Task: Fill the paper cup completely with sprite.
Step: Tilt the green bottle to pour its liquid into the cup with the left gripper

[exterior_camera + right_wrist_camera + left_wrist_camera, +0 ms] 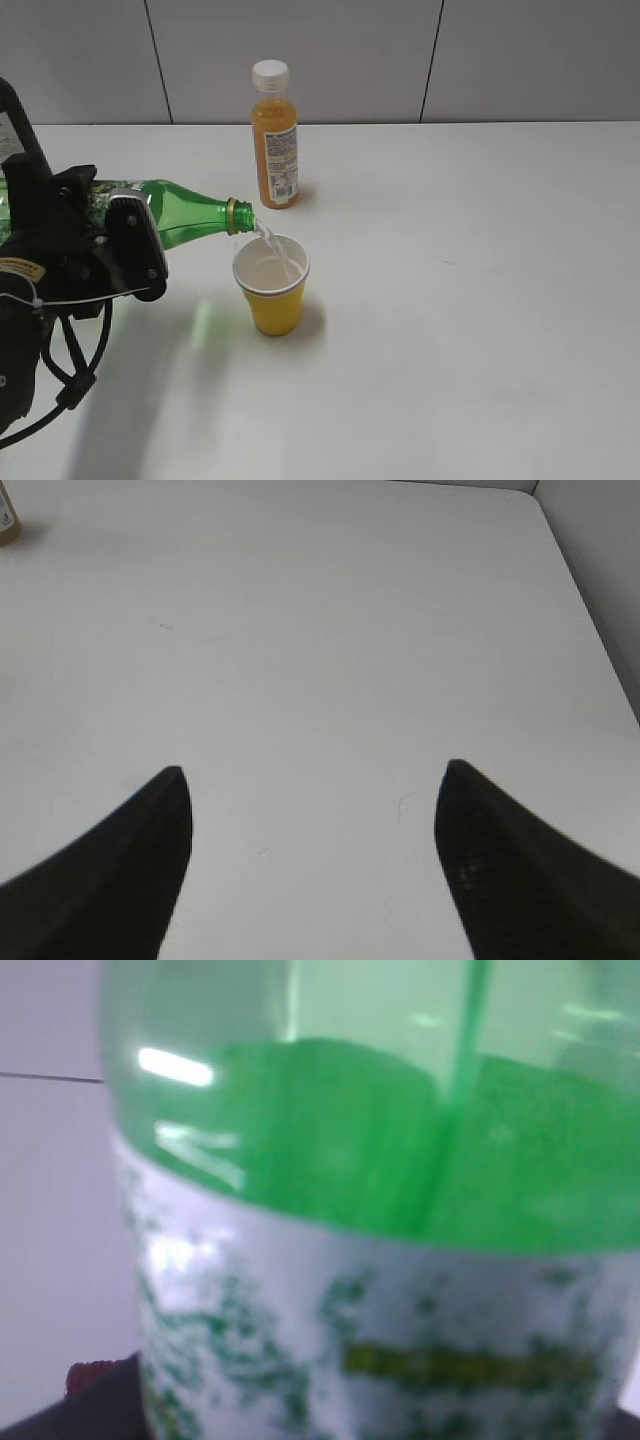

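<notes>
On the white table (480, 300), toward our left side, we have the green bottle (190, 212) tipped nearly flat in our left claw (120, 245), which is clamped around its labelled body. Its open neck sits just above the near rim of the paper cup (272, 285), and a thin stream of sprite (268, 240) falls into it. The cup stands upright, with pale liquid already well up inside, though not yet at the rim by our reading. The orange juice bottle (274, 135) stands behind the cup, apart from it. Our right claw (315, 865) hangs spread wide above bare table, holding nothing. To finish well, we judge the tilt should change only slowly, keeping the stream thin and aimed at the cup's middle so foam can settle. As the level nears the rim, we should ease the bottle upright before it spills.
</notes>
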